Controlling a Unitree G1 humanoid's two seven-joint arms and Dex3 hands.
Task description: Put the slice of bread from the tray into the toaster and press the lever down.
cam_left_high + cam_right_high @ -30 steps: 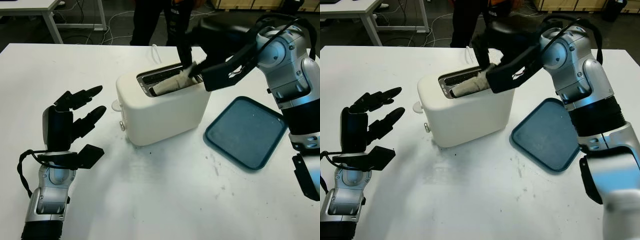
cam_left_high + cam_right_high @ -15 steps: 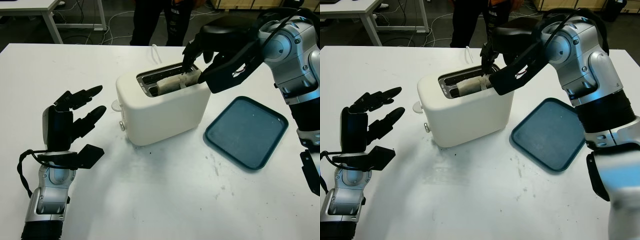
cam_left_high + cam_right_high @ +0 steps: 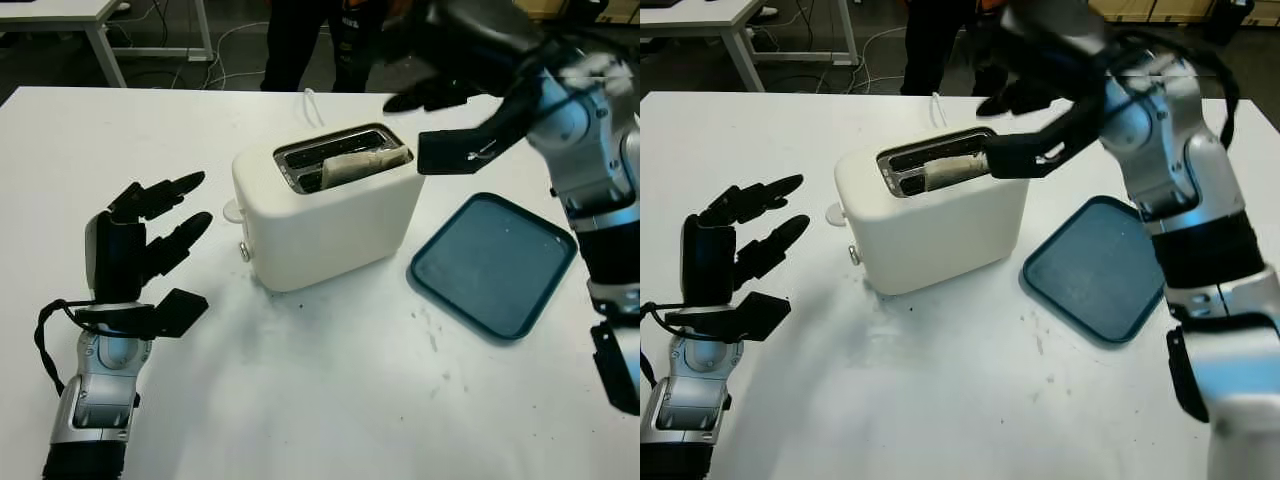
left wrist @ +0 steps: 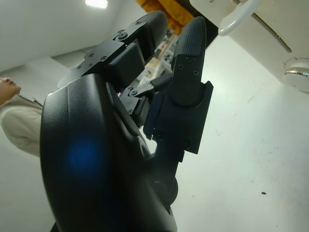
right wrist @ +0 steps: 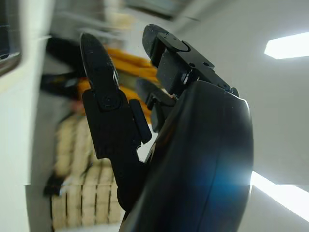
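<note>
1. The slice of bread [image 3: 362,165] is seen lodged in the toaster [image 3: 325,205] slot; the tray [image 3: 495,262], at 3 o'clock, is emptied.
2. Nothing is held by the right hand [image 3: 440,75], fingers uncurled, above the toaster.
3. The lever [image 3: 232,210] is judged unpressed; the left hand [image 3: 145,250] is kept open at 9 o'clock.

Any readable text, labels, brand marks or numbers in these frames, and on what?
None can be read.
A small white mark on the right hand is too blurred to read.
The toaster, the tray and the left hand carry no visible lettering.
</note>
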